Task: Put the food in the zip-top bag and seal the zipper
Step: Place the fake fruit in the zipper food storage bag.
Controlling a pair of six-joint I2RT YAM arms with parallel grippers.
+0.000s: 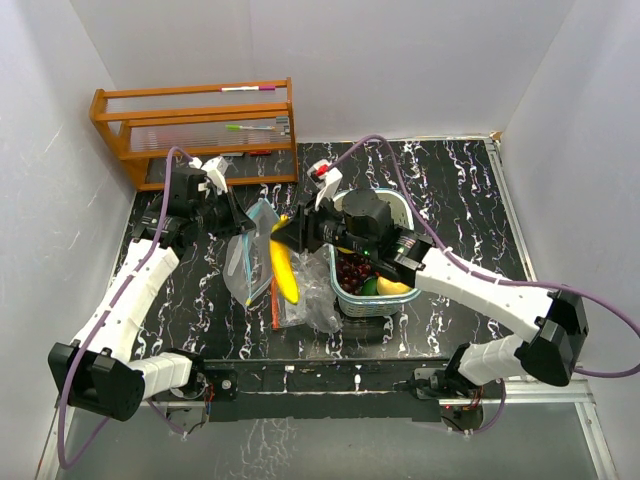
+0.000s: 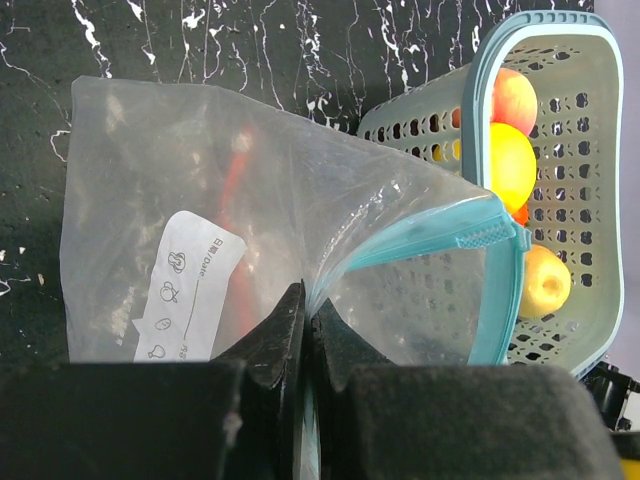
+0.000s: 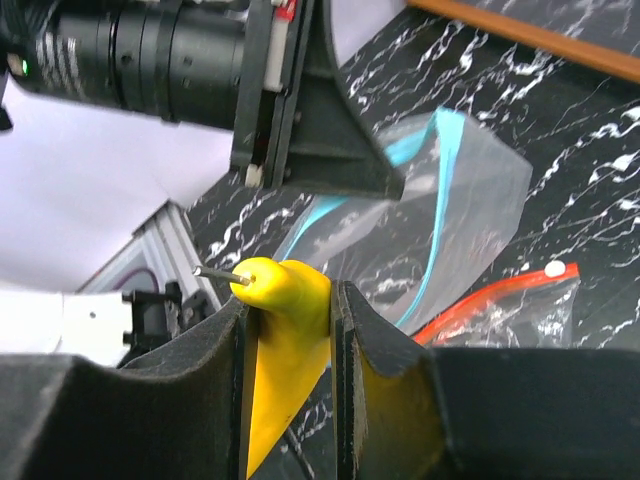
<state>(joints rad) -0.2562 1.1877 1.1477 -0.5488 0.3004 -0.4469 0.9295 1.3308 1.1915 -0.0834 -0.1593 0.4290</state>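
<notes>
Banana [image 1: 284,268], a glossy yellow toy, hangs from your right gripper [image 3: 288,300], clamped between the pads near its stem end, at 3 o'clock of the zip-top bag [image 2: 200,190] in the top view. Your left gripper [image 2: 305,305] is pinched tight on the bag's teal-zippered rim, propping the mouth open. More fruit sits in the basket [image 1: 405,212], at 3 o'clock of the banana. Expect the banana to be light, stiff and slick, apt to swivel between the pads. The film looks limp; grip it at the zipper strip.

A wooden rack [image 1: 190,120] and teal slotted basket [image 1: 372,306] stand on the marbled table [image 1: 460,200].
</notes>
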